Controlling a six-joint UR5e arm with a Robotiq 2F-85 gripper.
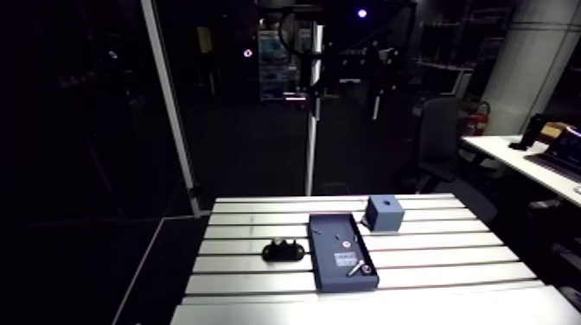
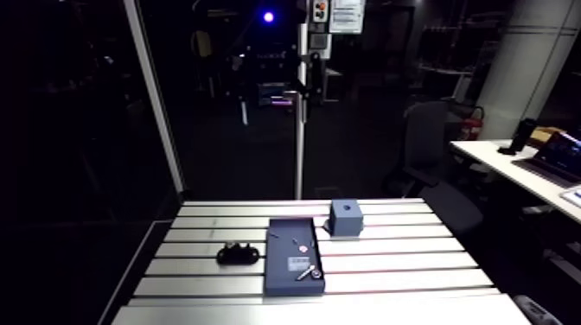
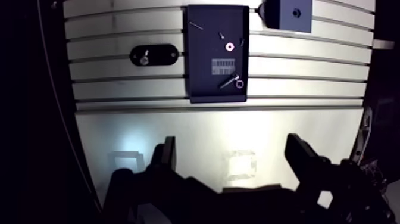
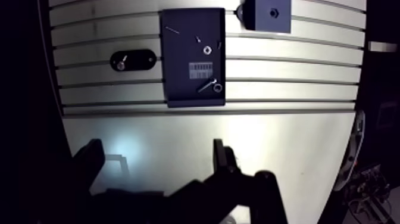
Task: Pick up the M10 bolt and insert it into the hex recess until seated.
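A silver bolt (image 3: 228,82) lies at an angle in the near part of a dark flat tray (image 3: 202,71), next to a small ring (image 3: 240,84). Beyond the tray's far right corner stands a grey-blue block (image 3: 287,13) with a small recess (image 3: 295,11) in its top face. In the arm view the bolt (image 1: 355,269) is near the tray's front right corner and the block (image 1: 384,213) is behind it. My gripper (image 3: 233,156) hangs well short of the tray over the plain front strip of the table. Its two fingers (image 3: 168,158) stand wide apart with nothing between them. It shows in the arm view.
A black oval part (image 3: 153,56) with a small metal piece on it lies on the slotted table (image 3: 309,65) left of the tray. A washer (image 3: 230,46), a thin pin and a few small pieces lie in the tray's far half, and a barcode label sits mid-tray.
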